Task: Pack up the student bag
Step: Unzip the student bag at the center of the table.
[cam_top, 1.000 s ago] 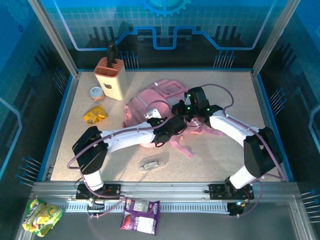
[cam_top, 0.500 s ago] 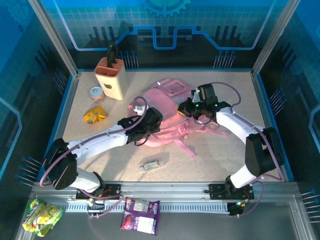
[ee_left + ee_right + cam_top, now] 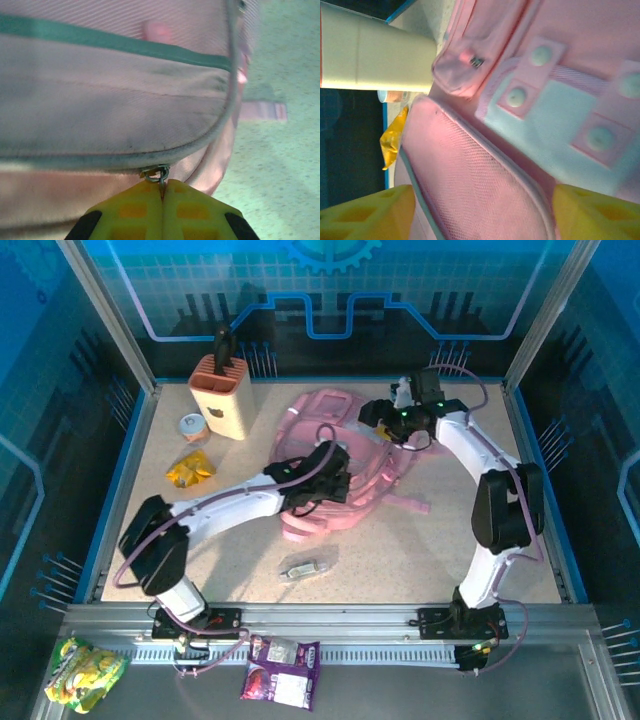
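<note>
Bag (image 3: 338, 418) lies flat at the middle-rear of the worktop (image 3: 440, 550), with both tools at it.
The left tool (image 3: 162, 184) is pinched fully together on the bag's metal zip pull (image 3: 159, 174), at a pocket seam. The right tool (image 3: 482, 195) has its fingers spread wide and grips nothing. It hangs over the mesh pocket (image 3: 470, 180) and the pale studded panel (image 3: 545, 125) near the bag's top.

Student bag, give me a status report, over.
Left hand shut on zipper pull. Right hand open over mesh pocket. Student bag lying on table. Grey case sits apart, near side.
</note>
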Robot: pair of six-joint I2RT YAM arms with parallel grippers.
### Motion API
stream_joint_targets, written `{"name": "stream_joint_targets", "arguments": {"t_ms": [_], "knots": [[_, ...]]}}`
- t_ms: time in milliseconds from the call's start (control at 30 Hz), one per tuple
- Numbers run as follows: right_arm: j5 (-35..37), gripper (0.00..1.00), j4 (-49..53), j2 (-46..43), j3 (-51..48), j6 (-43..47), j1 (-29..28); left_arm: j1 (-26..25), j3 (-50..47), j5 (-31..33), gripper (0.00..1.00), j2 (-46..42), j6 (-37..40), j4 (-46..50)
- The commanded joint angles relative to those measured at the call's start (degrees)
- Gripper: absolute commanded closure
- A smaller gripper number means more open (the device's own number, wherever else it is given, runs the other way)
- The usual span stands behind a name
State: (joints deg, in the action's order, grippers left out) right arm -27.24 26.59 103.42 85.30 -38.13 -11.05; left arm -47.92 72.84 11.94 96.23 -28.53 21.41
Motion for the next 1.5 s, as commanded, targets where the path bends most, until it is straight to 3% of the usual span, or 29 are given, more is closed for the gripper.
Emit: {"name": "stream_joint_targets", "arguments": {"t_ms": [0, 200, 333, 467, 600, 700, 767, 900, 1033, 1067, 1100, 1133, 1200, 1267, 1367, 1467], "knots": [[1.5, 0.2, 5.2, -7.9, -5.7, 2.3, 2.1, -2.1, 7.0, -1.9, 1.0, 4.9, -1.0, -1.4], [-3.0, 0.26, -2.2, -13.8, -20.2, -5.0, 2.1, -3.7, 10.7, -3.0, 1.0, 8.7, -3.4, -3.4], [-5.5, 0.41, -6.5, -11.5, -22.1, -8.2, 0.6, -4.1, 11.2, -2.5, 1.0, 9.2, -3.3, -2.2], [-4.2, 0.7, -10.0, -10.6, -22.0, -8.9, 0.4, -4.1, 11.1, -3.6, 1.0, 9.5, -2.1, -0.8], [-1.6, 1.0, -6.2, -9.1, -17.8, -5.3, 1.3, -4.1, 9.7, -1.9, 1.0, 8.6, 1.0, 5.0], [-1.9, 1.0, -7.4, -9.3, -18.8, -5.5, 3.1, -2.2, 5.3, 3.0, 1.0, 4.8, 3.9, 9.6], [-0.7, 1.0, -6.5, -9.8, -18.9, -4.5, 3.2, 1.7, 1.1, 4.7, 1.0, 1.0, 4.7, 11.3], [0.3, 1.0, -6.7, -10.9, -21.0, -4.7, 2.0, 11.1, -5.1, 2.3, 1.0, -4.4, 4.9, 8.7], [-0.8, 1.0, -6.5, -12.2, -21.5, -3.3, 0.1, 12.5, -4.6, 0.9, 1.0, -4.8, 5.3, 7.9], [-0.7, 0.89, -4.5, -12.5, -20.9, -2.0, -0.7, 12.4, -4.6, -0.8, 0.95, -4.7, 5.0, 7.8], [0.4, 0.65, -1.8, -13.6, -20.1, -0.2, -1.8, 12.2, -4.9, -2.3, 0.9, -4.9, 4.6, 7.3], [2.0, 0.55, 0.9, -15.1, -20.1, 1.6, -2.9, 11.8, -6.1, -3.3, 0.83, -5.9, 4.1, 6.8], [6.9, 0.44, 5.9, -19.2, -21.4, 5.3, -6.1, 11.0, -8.9, -5.7, 0.62, -9.3, 2.9, 6.3], [12.3, 0.34, 10.3, -23.6, -22.8, 8.4, -11.3, 10.4, -13.8, -6.8, 0.52, -14.7, 0.1, 5.1], [14.4, 0.25, 11.5, -27.2, -25.7, 12.1, -22.1, 11.5, -21.0, -6.7, 0.44, -23.1, -7.0, 6.3], [17.8, 0.2, 15.9, -23.0, -25.2, 17.8, -33.1, 12.3, -26.8, -3.9, 0.41, -31.2, -14.4, 9.5]]}}
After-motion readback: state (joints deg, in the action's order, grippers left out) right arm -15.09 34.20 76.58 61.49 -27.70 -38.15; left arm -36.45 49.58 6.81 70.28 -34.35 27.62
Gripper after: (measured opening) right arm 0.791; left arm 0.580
